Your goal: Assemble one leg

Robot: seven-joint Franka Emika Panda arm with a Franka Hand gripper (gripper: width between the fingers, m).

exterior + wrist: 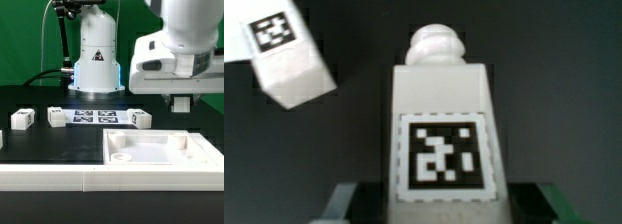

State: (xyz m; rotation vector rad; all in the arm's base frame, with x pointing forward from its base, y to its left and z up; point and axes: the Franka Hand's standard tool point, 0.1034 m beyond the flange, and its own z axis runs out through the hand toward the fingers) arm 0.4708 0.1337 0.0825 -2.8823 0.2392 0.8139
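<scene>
Hidden: in the wrist view, the tagged end of the leg (441,110) is cut off by the frame edge, as is most of both fingers (349,203); exact line of contact not visible.
Hard to make out: in the exterior view, fingers (182,103) only a dark blur under the white arm housing; held piece visible there as a small white block. Arm cropped above. White scrap at the exterior view's left edge too cropped to name.
Leg, shape: chunky white block with flat faces and a rounded, stepped knob on the far end.
Leg, surface: matte plastic look, with a black-and-white square tag on the face turned to the wrist camera.
Leg, place: between the fingers, close to the wrist camera, dark table behind it.
Second leg (287,55): same make, tilted, tag showing, apart from the held one, partly cropped.
Loose legs (56,117): three on the table, two toward the exterior view's left of the marker board (95,117), one just at its right.
Marker board: thin, flat, white, several tags.
Table (50,145): flat matte black.
Panel (165,150): large, white, square, tray-like, with a raised rim and a round corner hole, in the foreground at the exterior view's right.
Fingers, opening: narrow, one dark finger on each side of the leg, closed on it.
Fingers, place: above the table, just beyond the panel's far rim.
</scene>
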